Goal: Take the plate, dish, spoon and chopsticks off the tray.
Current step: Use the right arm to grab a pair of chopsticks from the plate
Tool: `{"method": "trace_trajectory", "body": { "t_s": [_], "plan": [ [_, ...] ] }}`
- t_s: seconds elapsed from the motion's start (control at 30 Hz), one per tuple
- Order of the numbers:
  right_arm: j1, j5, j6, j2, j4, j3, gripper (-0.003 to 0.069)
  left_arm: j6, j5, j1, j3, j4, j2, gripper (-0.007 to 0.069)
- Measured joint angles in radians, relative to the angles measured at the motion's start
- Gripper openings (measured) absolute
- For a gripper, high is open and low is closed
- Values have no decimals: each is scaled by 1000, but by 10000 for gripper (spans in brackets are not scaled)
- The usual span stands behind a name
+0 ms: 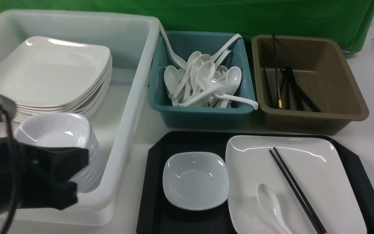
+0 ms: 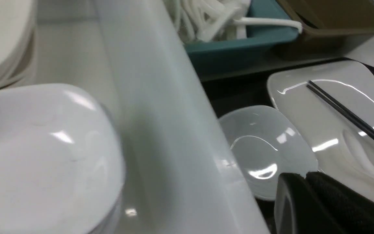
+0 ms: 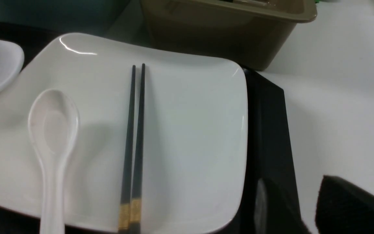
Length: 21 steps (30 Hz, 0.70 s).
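Your left hand (image 2: 305,195): fingers pressed together, empty, largely cut off at the frame edge; blurred tub (image 2: 161,113) wall just beside it; dish (image 1: 195,180) just beyond its fingertips, on the tray (image 1: 154,195). Your right hand (image 3: 304,208): only two fingertips show, parted, nothing between them; plate (image 3: 190,130) just beside it, bearing chopsticks (image 3: 139,136) and spoon (image 3: 53,120), both with their near ends cut off.

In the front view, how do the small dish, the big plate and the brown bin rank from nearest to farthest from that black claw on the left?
From the left gripper:
1. The dish, on the left part of the tray.
2. The plate, on the tray's right part.
3. The brown bin, behind the tray at the far right.
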Motion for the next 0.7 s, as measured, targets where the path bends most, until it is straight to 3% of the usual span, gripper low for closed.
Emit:
{"method": "trace_trajectory", "body": {
  "t_s": [0.2, 0.3, 0.33, 0.4, 0.43, 0.5, 0.63, 0.7],
  "plan": [
    [0, -39, 26, 0, 12, 0, 242, 41, -39, -113, 0, -3, 32, 17],
    [0, -129, 164, 0, 75, 0, 242, 55, -41, -117, 0, -3, 32, 17],
    [0, -187, 278, 0, 109, 0, 242, 55, -45, -119, 0, -3, 31, 17],
    [0, -227, 361, 0, 125, 0, 242, 55, -46, -121, 0, -3, 30, 17],
    [0, -302, 479, 0, 141, 0, 242, 55, -52, -121, -1, -3, 30, 17],
    [0, -347, 527, 0, 148, 0, 239, 58, -53, -121, -1, -3, 29, 17],
    [24, -269, 538, 32, 153, -48, 202, 62, -53, -122, -1, -3, 27, 17],
    [68, -100, 429, 157, 155, -191, 169, 62, -58, -122, -1, -8, 27, 17]
  ]
}}
